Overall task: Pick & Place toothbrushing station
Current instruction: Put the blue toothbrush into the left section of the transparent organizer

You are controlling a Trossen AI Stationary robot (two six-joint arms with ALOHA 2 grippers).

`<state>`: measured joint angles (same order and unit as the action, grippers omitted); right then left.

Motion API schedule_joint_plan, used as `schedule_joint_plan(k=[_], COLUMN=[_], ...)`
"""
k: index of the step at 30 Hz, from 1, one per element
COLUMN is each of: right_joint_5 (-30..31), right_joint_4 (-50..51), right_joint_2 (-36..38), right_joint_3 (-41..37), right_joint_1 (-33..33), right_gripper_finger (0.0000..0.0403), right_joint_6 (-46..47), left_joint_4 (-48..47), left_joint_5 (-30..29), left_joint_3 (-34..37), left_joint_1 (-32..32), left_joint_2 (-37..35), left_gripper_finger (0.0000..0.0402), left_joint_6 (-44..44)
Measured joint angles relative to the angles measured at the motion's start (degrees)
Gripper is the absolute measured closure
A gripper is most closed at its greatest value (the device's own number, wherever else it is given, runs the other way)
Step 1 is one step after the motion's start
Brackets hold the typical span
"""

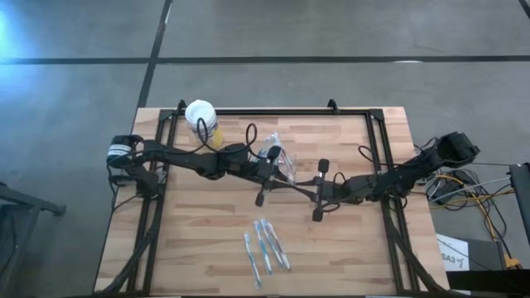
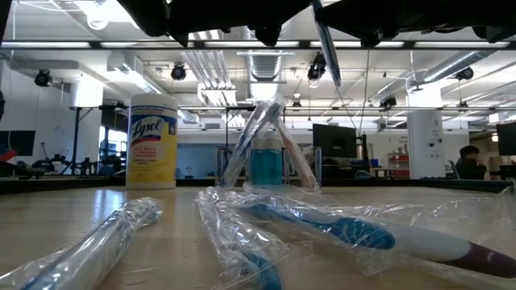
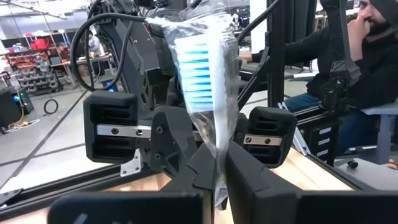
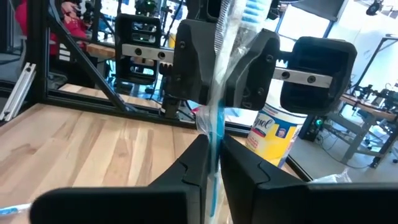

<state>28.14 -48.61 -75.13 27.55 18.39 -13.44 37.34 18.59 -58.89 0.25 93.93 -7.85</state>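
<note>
two end effectors pinch one wrapped toothbrush mid-surface

the wrapped toothbrush hangs above the middle of the surface, held between both arms. in the left wrist view its long axis runs up from the fingers, the blue-bristled head at the free end. the left end effector has its fingers together on the wrapper just below the head; the right end effector is likewise pinched on the blue handle and its film. the two meet nose to nose in the high view, near the clear holder.

the holder sits toward the far edge, centre, with wrapped brushes leaning in it. the yellow canister near the far left corner reads "lysol". a small white label on the floor off the near right corner has print ending in "a3".

more wrapped toothbrushes lie near the near edge, long axes running roughly near to far.
</note>
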Motion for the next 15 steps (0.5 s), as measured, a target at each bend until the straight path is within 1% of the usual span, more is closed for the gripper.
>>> schedule_joint_plan(k=[4,10,15], right_joint_5=[0.06,0.57,0.75], right_joint_4=[-0.03,-0.73,-1.29], right_joint_2=[0.13,1.06,3.09], right_joint_3=[0.07,0.08,0.04], right_joint_1=[0.36,0.83,0.95], right_gripper_finger=[0.0341,0.0275,0.0233], right_joint_6=[-0.03,0.62,0.09], left_joint_4=[-0.60,-4.52,-5.25], left_joint_5=[0.41,0.42,-0.05], left_joint_3=[0.02,0.32,4.31], left_joint_1=[-0.07,-0.14,-0.26], left_joint_2=[-0.31,-2.08,-6.05], left_gripper_finger=[0.0385,0.0385,0.0385], left_joint_6=[0.69,0.39,-0.04])
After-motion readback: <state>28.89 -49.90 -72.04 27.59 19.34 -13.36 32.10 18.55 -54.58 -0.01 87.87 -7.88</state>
